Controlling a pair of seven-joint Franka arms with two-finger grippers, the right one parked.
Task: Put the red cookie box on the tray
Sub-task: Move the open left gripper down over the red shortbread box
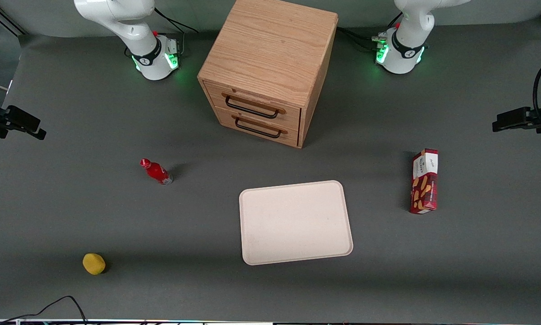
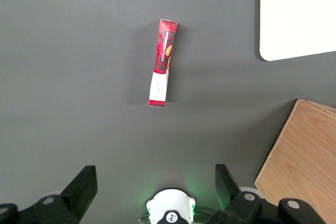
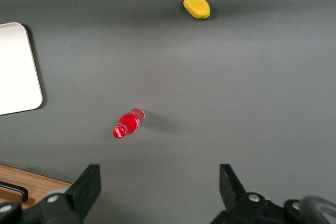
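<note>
From the front, the red cookie box (image 1: 424, 181) is lying on the grey surface (image 1: 71, 203) toward the working arm's end, its long axis running toward the camera and its white end panel pointing away from it. It is sitting well apart from the tray (image 1: 294, 222), with bare surface between them, so the task looks not yet begun: the box has to be carried sideways onto the cream tray, which is holding nothing. A wooden two-drawer cabinet (image 1: 270, 67) is standing farther from the camera than the tray. A small red bottle (image 1: 156, 171) and a yellow lemon-like object (image 1: 94, 263) are lying toward the parked arm's end, out of the likely path.

From the left wrist, the pincer (image 2: 156, 184) is hanging high above the surface, its two dark fingers (image 2: 81, 184) spread wide, holding and touching nothing. The box (image 2: 162, 62) is showing its narrow side here, lying clear of both fingers. A tray corner (image 2: 294, 19) and a cabinet edge (image 2: 302, 156) are also showing.

From the right wrist, only the bottle (image 3: 127, 123), the yellow object (image 3: 196, 5), a tray edge (image 3: 18, 69) and a cabinet corner are showing.
</note>
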